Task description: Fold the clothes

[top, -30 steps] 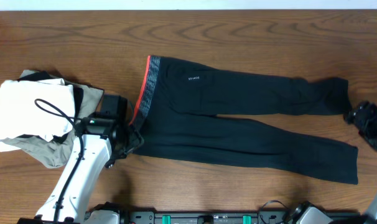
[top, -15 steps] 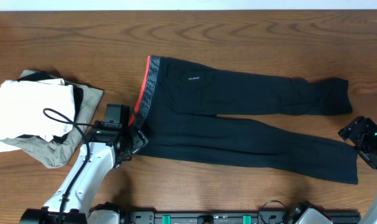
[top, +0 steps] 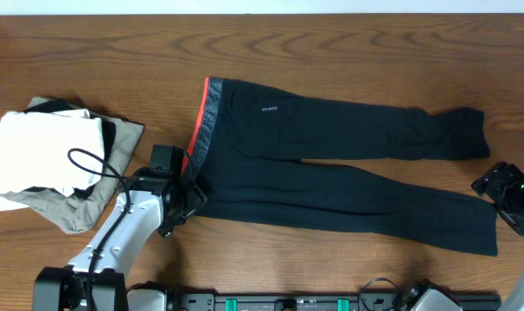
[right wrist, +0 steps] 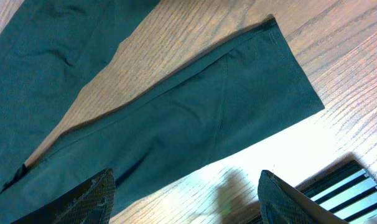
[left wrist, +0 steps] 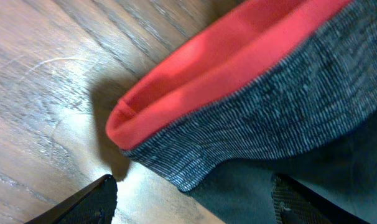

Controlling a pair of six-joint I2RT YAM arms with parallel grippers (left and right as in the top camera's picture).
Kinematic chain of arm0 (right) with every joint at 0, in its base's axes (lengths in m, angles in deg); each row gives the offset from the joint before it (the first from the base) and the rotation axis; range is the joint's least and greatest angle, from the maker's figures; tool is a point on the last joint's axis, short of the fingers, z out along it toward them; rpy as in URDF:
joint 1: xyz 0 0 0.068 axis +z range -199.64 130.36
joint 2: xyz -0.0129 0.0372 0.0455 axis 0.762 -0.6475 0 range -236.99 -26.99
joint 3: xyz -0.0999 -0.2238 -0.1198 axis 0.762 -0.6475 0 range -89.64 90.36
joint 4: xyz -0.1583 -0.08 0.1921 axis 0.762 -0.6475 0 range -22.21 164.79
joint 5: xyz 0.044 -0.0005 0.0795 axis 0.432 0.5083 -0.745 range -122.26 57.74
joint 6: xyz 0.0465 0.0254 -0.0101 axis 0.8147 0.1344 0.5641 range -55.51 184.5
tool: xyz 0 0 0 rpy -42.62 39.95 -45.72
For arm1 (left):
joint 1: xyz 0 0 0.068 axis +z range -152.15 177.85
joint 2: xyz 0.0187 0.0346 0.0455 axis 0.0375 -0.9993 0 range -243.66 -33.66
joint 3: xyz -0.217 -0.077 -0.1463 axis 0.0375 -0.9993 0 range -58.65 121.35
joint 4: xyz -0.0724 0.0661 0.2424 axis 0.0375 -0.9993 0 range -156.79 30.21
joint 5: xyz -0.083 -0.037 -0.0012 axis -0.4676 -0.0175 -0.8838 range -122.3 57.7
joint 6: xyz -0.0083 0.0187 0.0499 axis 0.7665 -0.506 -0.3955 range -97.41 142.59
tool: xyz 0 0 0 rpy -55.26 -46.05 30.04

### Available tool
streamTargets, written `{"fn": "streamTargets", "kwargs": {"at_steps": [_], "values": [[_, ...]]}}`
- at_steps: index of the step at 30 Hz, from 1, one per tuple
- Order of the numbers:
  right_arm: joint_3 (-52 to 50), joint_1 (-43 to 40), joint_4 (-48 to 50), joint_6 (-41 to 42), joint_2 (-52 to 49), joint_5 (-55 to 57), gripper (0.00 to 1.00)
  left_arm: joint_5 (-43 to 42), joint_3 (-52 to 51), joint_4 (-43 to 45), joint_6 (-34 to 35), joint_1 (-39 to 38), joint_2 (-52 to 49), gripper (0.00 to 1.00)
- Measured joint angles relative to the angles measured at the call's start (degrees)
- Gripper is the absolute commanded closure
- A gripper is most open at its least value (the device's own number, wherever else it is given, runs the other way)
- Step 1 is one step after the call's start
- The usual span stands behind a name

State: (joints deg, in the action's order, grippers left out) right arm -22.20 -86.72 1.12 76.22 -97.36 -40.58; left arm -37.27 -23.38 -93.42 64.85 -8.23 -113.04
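leggings [top: 331, 130]: smooth black, ribbed grey waistband [left wrist: 282, 106], coral trim [left wrist: 195, 68], flat on wood-grain bench [top: 331, 52] | folded white garment [top: 41, 147], olive garment [top: 67, 216] at 9 o'clock | left jaws wide at waistband; right jaws wide

Spread claw [left wrist: 198, 200] flanks the leggings [left wrist: 282, 106] at their red-edged waistband corner

A: Any readable text?
B: One small white print [top: 270, 109] on the black leggings [top: 348, 173], just right of the grey waistband [top: 207, 121], overhead view. Looks like lettering, but it's too small to read.
A: Wrist views?
B: Nothing legible there either.
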Motion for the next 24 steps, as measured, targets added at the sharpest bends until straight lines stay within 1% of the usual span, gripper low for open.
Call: {"fn": "streamTargets", "kwargs": {"at_steps": [3,5,6,7,9,12,17,20,24], "values": [[0.0,0.0,0.1,0.0,0.0,0.2,0.28,0.9,0.0,3.0,1.3,0.0,-0.5,0.21],[0.0,0.0,0.2,0.0,0.0,0.3,0.28,1.0,-0.1,5.1,1.6,0.0,-1.4,0.26],[0.0,0.0,0.2,0.0,0.0,0.3,0.29,1.2,0.0,5.7,1.9,0.0,-2.0,0.30],[0.0,0.0,0.2,0.0,0.0,0.4,0.28,1.5,0.0,6.1,2.1,0.0,-2.2,0.38],[0.0,0.0,0.2,0.0,0.0,0.4,0.28,2.2,0.2,7.1,2.5,0.0,-2.8,0.58],[0.0,0.0,0.2,0.0,0.0,0.5,0.28,2.3,0.4,7.3,2.8,0.0,-3.6,0.94],[-0.2,0.0,0.5,0.1,0.0,2.2,0.27,0.9,0.5,6.7,2.5,0.1,-3.8,0.94],[-1.9,0.0,1.8,0.7,0.0,3.3,0.25,-0.1,0.5,5.1,2.4,0.1,-3.5,0.94],[-9.2,-0.1,5.7,2.9,-0.1,4.2,0.24,-1.6,0.3,2.2,0.9,0.1,-2.5,0.94]]}}
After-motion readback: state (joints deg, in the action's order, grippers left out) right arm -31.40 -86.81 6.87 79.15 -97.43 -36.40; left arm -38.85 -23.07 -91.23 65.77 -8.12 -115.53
